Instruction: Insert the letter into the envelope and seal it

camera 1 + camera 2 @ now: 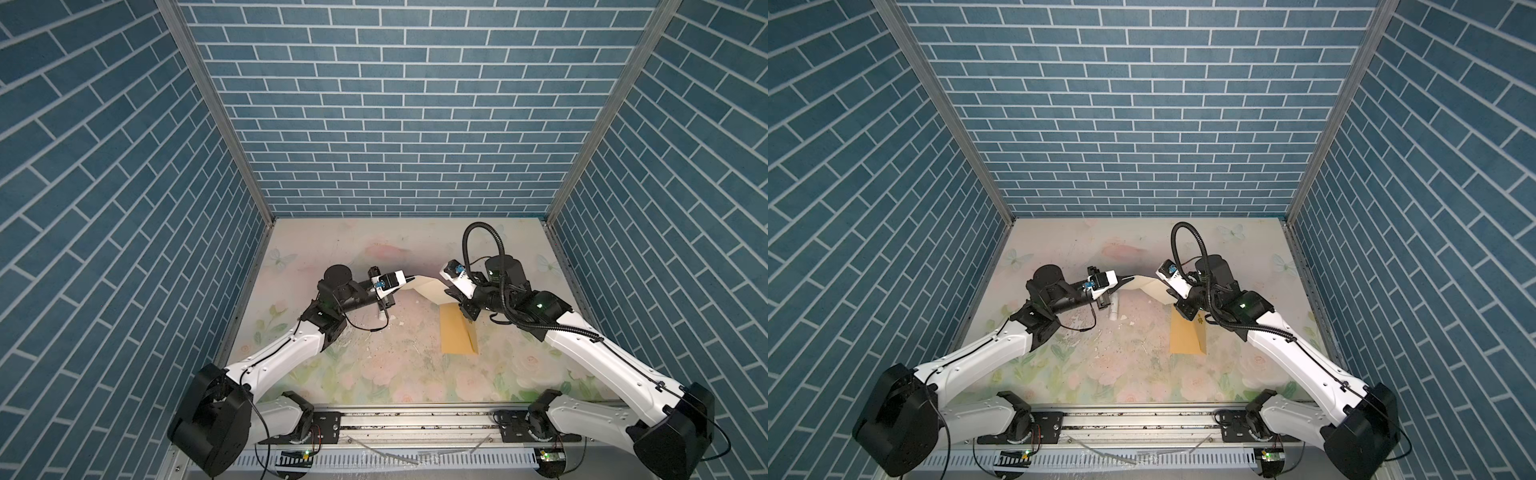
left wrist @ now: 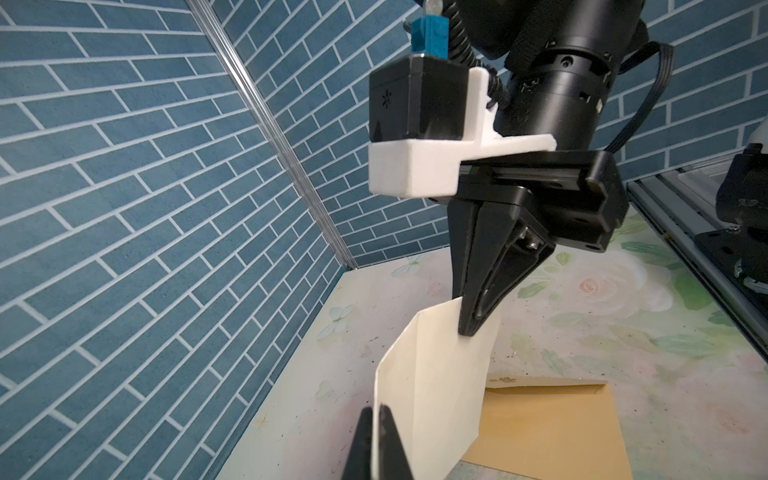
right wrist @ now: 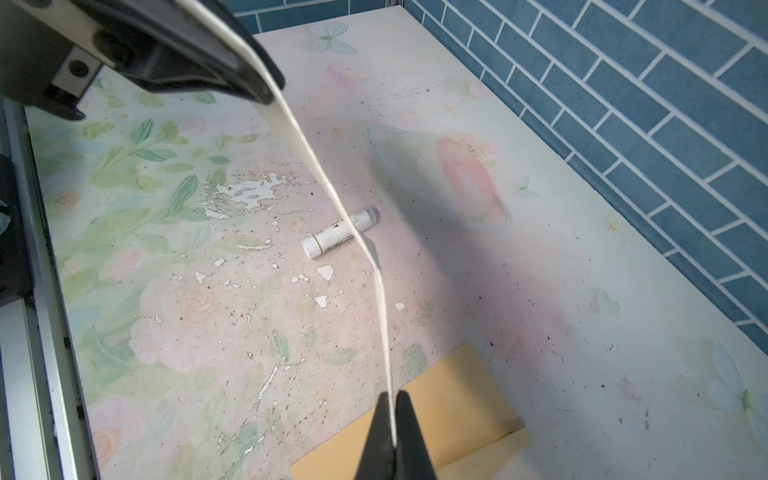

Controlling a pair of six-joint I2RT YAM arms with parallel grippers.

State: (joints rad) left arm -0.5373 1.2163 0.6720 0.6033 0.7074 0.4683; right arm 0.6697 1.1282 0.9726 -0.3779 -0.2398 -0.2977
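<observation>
Both grippers pinch the letter [image 1: 428,286] in mid-air: left gripper [image 2: 376,419] clamped on one edge, right gripper [image 2: 471,320] on the opposite. The envelope [image 1: 457,332] lies flat on the table [image 1: 374,374] beneath.

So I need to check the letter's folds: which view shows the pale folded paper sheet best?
The left wrist view: the pale folded paper sheet shows its face at a slant, creases visible. The right wrist view shows it only edge-on; both top views show a small, partly hidden strip.

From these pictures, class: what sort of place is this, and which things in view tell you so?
Probably a robot test booth dressed as a room, not a real one: blue brick-print wall panels in metal framing, a scuffed floral table, and two arms on a rail, each tool shut on the letter.
</observation>
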